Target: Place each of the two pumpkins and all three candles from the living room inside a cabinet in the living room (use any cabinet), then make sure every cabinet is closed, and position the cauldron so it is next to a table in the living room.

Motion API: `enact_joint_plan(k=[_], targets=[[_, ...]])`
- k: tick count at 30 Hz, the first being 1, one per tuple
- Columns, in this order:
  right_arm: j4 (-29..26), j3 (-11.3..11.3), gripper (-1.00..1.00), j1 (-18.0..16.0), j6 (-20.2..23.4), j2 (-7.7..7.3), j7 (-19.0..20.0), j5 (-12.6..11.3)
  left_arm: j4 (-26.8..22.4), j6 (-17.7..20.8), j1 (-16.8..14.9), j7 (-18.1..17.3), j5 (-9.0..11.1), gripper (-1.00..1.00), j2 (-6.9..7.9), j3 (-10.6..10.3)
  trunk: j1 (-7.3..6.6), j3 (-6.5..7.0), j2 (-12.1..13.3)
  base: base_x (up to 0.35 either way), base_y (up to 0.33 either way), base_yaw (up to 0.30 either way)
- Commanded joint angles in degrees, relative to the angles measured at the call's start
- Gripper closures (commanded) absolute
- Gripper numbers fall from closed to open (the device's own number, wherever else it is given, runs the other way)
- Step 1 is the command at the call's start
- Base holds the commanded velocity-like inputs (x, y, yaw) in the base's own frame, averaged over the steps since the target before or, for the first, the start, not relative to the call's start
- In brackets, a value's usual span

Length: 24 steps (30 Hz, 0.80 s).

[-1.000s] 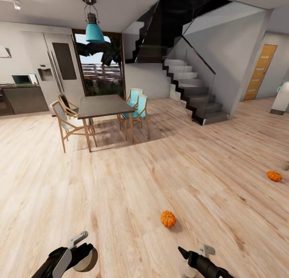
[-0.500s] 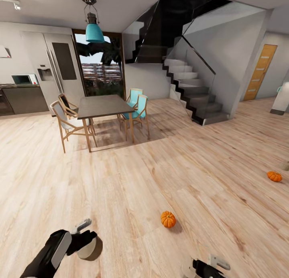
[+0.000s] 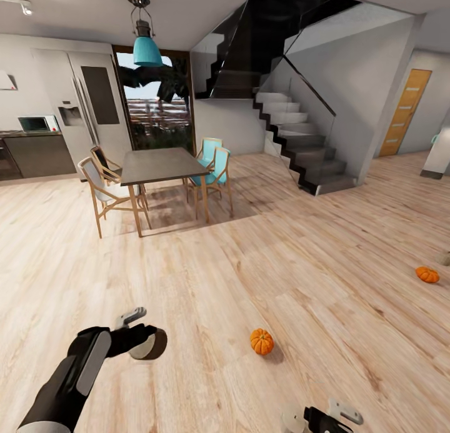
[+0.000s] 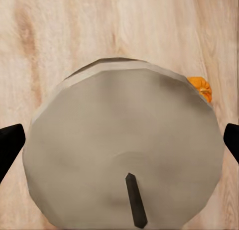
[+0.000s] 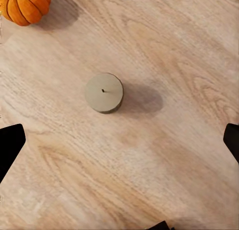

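My left gripper [image 3: 147,344] is shut on a round grey-beige candle [image 4: 124,150] with a dark wick, held above the floor. Behind the candle's rim peeks an orange pumpkin [image 4: 201,87]. That pumpkin [image 3: 262,341] lies on the wood floor ahead of me, and a second pumpkin [image 3: 427,274] lies far right. My right gripper [image 3: 315,418] sits low at the frame's bottom edge and stands open [image 5: 121,143] over another candle [image 5: 103,92] standing on the floor, well short of touching it. The near pumpkin [image 5: 26,5] lies a little beyond that candle. The cabinet and cauldron are out of view.
A dark dining table [image 3: 161,164] with several chairs stands ahead left, under a teal lamp [image 3: 147,49]. A staircase [image 3: 300,139] rises at the back right, next to an orange door [image 3: 405,111]. Kitchen units [image 3: 37,152] line the far left wall. Wide wood floor lies between.
My left arm has lifted and reached forward with the candle in its gripper. My right gripper has sunk toward the frame's bottom edge. The pumpkins have stayed put.
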Motion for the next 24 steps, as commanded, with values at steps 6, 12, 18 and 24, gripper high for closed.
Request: enact_joint_plan(k=[6,12,18,24], targets=[[-0.2,0.5,-1.0,0.0,-4.9,-0.04,0.2,-1.1,0.1,0.3,0.0,0.0,0.7,1.0,-0.17,-1.7,0.0,-0.06,0.0,0.089,-0.026,0.0],[-0.3,0.5,-1.0,0.0,-5.5,-0.04,0.3,-1.1,0.1,0.3,0.0,-0.1,0.7,1.0,-0.18,-1.9,0.0,-0.06,0.0,0.153,-0.048,0.0],[-0.3,0.6,-1.0,0.0,-5.8,-0.04,0.3,-0.5,0.1,0.3,0.0,0.0,0.8,1.0,-0.2,-2.0,0.0,-0.06,0.0,0.068,-0.27,0.0],[-0.2,0.6,-1.0,0.0,-6.2,-0.04,0.3,-0.7,-0.2,0.3,0.0,-0.1,0.7,1.0,-0.46,-2.2,0.0,-0.06,0.0,0.003,-0.172,0.0]])
